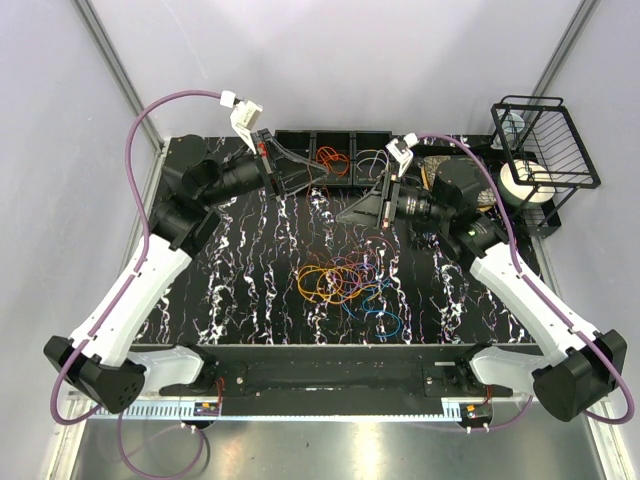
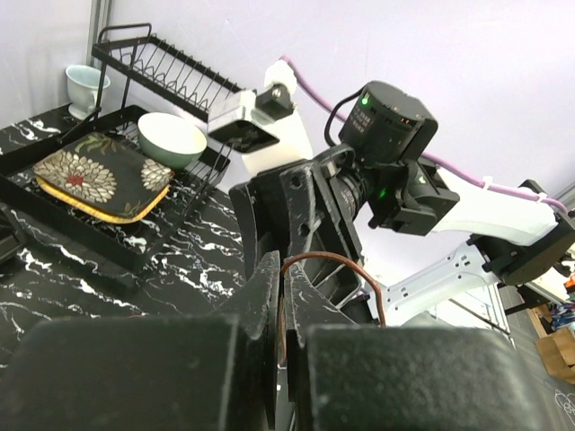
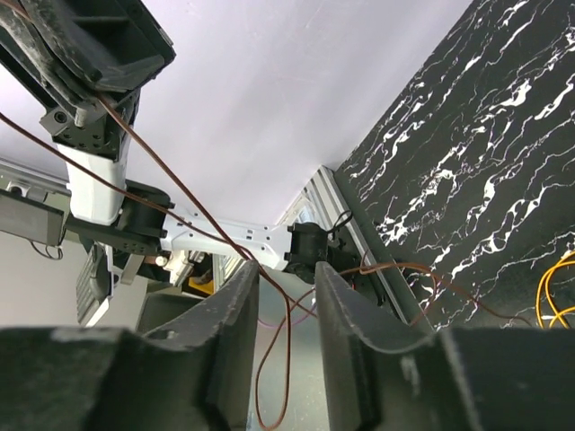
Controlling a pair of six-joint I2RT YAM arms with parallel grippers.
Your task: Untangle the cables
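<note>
Left gripper point(image 2: 283, 269) is pressed together on one red-brown cable point(image 2: 328, 256), and a small loop sticks out just past the tips. In the right wrist view that cable comes from the left jaws at upper left, runs diagonally down and enters the gap of the right gripper point(image 3: 286, 278) at the tips. Another strand curls off to the right past one finger. Right jaws are part-spread, with the gap wider than the cable, so there's no pinch that I can see. Key relation: the cable already lies between the right fingers, long axis pointing back at the left jaws, so I'd say right can close where it is, no reposition. Both grippers face each other over the back of the table point(image 1: 250, 260). The other cables sit in a pile point(image 1: 345, 285) mid-table, well apart from both grippers. Risk: the thin cable slips off the tips.
</note>
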